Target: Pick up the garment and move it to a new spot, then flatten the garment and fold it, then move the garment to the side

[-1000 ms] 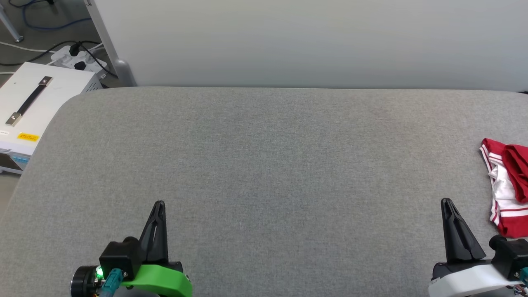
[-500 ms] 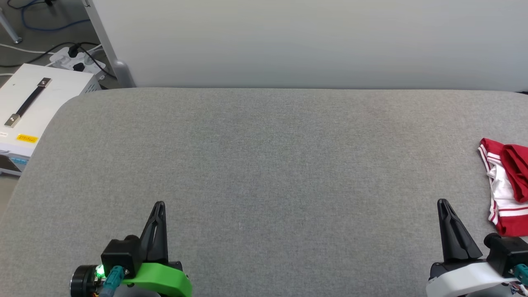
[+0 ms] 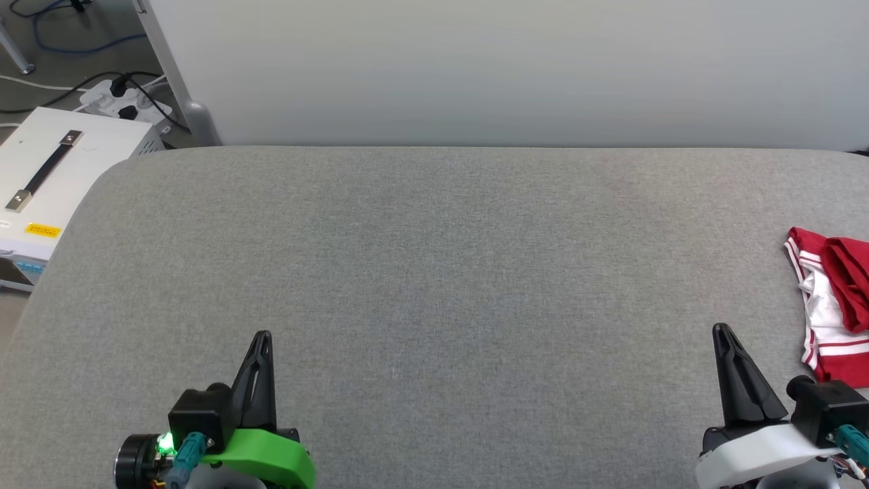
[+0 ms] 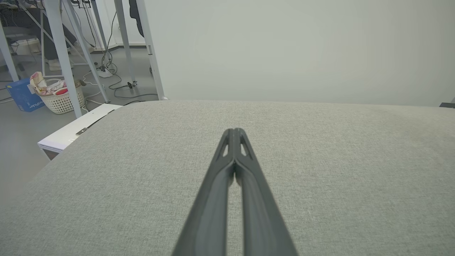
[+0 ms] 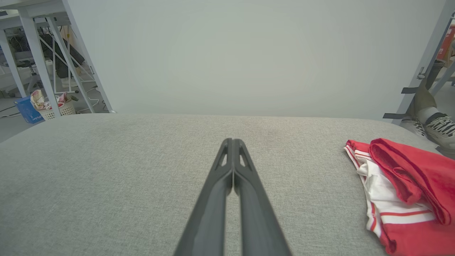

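The garment [image 3: 831, 305] lies folded at the right edge of the grey table [image 3: 434, 258], red with a white part and red-and-white striped trim; in the right wrist view the garment [image 5: 401, 192] sits to the right of the fingers. My right gripper [image 3: 721, 329] is shut and empty, just left of the cloth and apart from it; in its own view the right gripper [image 5: 232, 140] has its tips pressed together. My left gripper [image 3: 263, 335] is shut and empty at the lower left, and the left gripper [image 4: 234, 130] points over bare table.
A white case with a black handle [image 3: 47, 176] stands off the table's left corner, with a power strip and cables [image 3: 125, 95] behind it. A pale wall panel [image 3: 502, 68] runs along the far edge. A person's shoes [image 5: 432, 128] show beyond the table's right end.
The right gripper has edged slightly left and up in the head view. The whole picture has shifted a little, so the camera moved. The garment and the left gripper stay put.
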You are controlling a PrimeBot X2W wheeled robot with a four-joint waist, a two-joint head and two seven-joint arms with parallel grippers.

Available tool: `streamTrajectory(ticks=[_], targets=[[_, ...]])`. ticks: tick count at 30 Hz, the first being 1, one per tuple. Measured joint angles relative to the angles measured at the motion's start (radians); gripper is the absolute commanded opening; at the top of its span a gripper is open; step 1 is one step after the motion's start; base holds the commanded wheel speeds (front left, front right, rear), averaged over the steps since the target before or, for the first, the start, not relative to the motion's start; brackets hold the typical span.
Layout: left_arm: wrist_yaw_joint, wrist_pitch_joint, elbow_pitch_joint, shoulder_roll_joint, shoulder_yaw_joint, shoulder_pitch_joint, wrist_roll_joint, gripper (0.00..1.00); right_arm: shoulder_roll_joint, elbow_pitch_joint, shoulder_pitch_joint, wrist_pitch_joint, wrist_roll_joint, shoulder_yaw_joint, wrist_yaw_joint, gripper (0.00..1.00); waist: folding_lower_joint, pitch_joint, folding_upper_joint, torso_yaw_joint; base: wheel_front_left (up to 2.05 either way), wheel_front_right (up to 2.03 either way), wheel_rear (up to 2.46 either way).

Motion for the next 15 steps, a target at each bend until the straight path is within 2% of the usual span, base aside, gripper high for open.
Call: streamTrajectory(ticks=[15], targets=[[0.008,0.034,-0.007,0.0,0.003,-0.002,0.015,0.0,0.006,0.002,-0.01,0.03,-0.022,0.003,0.0,0.0,0.0,-0.003,0.0,-0.004,0.0,0.0,0.0]])
